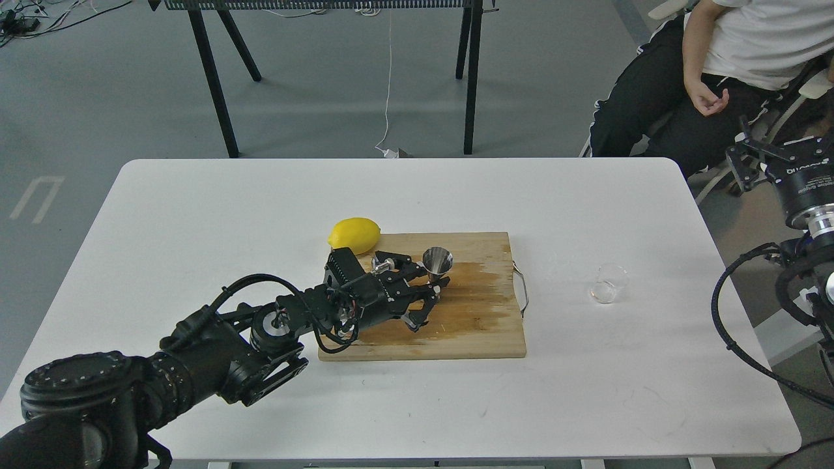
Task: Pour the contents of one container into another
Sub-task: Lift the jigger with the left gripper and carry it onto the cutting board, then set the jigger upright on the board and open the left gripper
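Observation:
The shiny steel jigger (438, 260) stands upright on the wooden cutting board (482, 326), its lower cone hidden by my fingers. My left gripper (435, 279) reaches in from the left and is about half open at the jigger's lower part. The small clear glass cup (608, 283) stands alone on the white table to the right of the board, far from both grippers. My right gripper (745, 156) hangs off the table's right edge, high up, with its fingers spread and nothing between them.
A yellow lemon (354, 234) lies at the board's far left corner, just behind my left wrist. The board shows a dark wet stain (479, 293) and has a metal handle (523, 290) on its right side. A seated person (710, 71) is beyond the table's far right corner.

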`<state>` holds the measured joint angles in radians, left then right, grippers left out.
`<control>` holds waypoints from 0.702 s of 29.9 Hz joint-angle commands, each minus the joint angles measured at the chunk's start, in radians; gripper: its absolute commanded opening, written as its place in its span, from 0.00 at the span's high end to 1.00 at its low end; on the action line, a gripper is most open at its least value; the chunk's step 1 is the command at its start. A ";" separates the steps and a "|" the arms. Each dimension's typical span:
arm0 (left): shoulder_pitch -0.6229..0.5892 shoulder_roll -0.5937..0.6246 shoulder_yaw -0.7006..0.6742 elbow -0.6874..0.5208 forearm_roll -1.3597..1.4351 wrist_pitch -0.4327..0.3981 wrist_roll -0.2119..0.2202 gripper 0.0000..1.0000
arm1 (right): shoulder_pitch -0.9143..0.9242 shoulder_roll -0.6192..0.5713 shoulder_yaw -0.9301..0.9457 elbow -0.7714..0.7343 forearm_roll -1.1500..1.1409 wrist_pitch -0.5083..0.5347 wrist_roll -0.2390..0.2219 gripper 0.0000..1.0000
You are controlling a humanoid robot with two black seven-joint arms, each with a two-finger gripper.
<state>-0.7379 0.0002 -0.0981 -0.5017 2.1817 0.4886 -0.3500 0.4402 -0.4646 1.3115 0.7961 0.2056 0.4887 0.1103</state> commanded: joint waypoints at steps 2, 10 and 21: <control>0.006 0.001 0.000 -0.001 0.000 0.000 -0.003 0.38 | 0.000 0.000 0.002 0.000 0.000 0.000 0.000 0.00; 0.028 0.026 -0.009 -0.020 0.000 0.000 -0.009 0.22 | 0.000 0.000 0.002 0.000 0.000 0.000 0.000 0.00; 0.146 0.289 -0.014 -0.234 0.000 0.000 -0.033 0.06 | 0.000 -0.005 0.026 -0.015 0.000 0.000 0.002 0.00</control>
<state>-0.6167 0.2052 -0.1107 -0.6692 2.1816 0.4887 -0.3719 0.4402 -0.4652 1.3249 0.7874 0.2063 0.4887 0.1117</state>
